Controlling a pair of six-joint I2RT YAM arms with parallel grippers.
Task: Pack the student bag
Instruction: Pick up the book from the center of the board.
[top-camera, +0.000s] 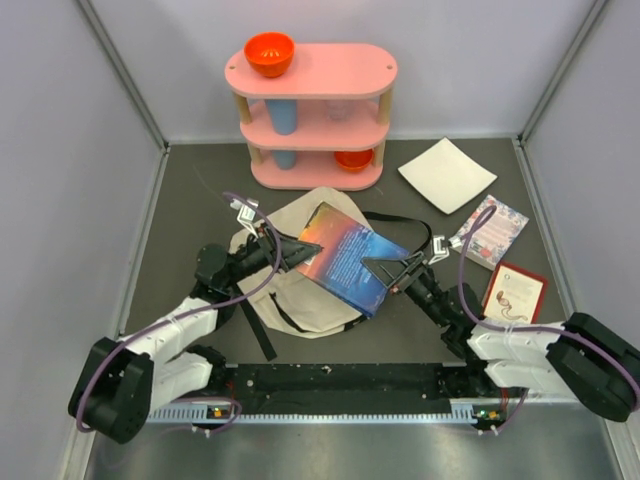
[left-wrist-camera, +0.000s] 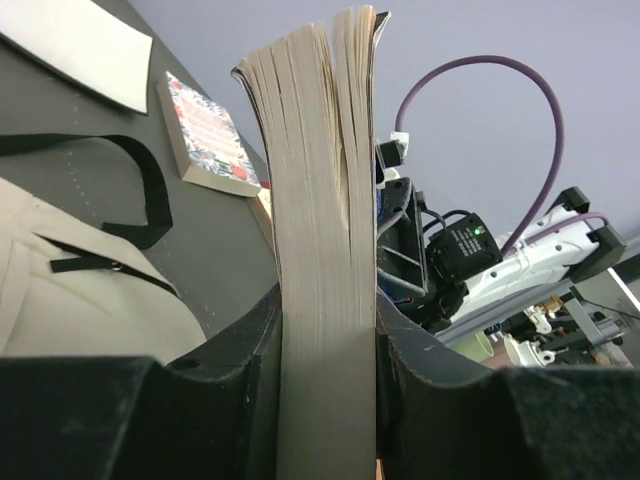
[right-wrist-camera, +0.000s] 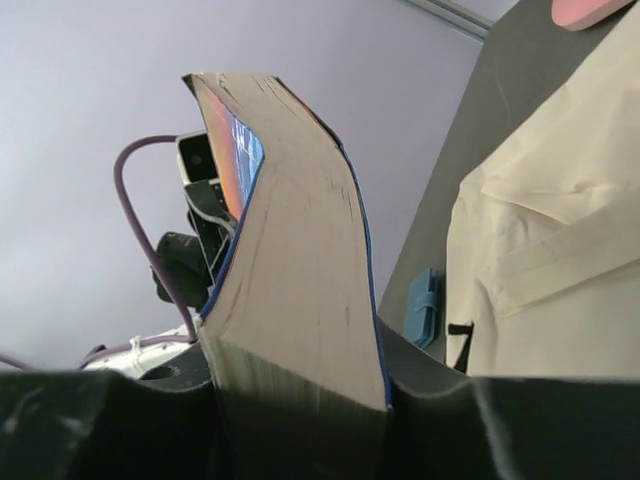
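The left end effector (top-camera: 300, 250) is clamped on one edge of a thick blue-covered book (top-camera: 350, 258). In its wrist view both fingers press flat against the covers. The right end effector (top-camera: 388, 266) grips the opposite edge of the same book, jaws tight on the block of pages, so the book sits tilted between the two. Directly beneath the left end effector and the book lies the student bag (top-camera: 305, 312), its cream fabric spread on the counter (top-camera: 190, 210). The book is held clear of the bag. A black strap (top-camera: 262, 338) trails back toward the left arm's base. Outward of the right end effector lie a floral booklet (top-camera: 490, 232) and a red-bordered card (top-camera: 515, 292), and farther off a white square sheet (top-camera: 447, 175). Beyond both end effectors stands a pink shelf (top-camera: 312, 72), with an orange bowl (top-camera: 269, 52) on top.
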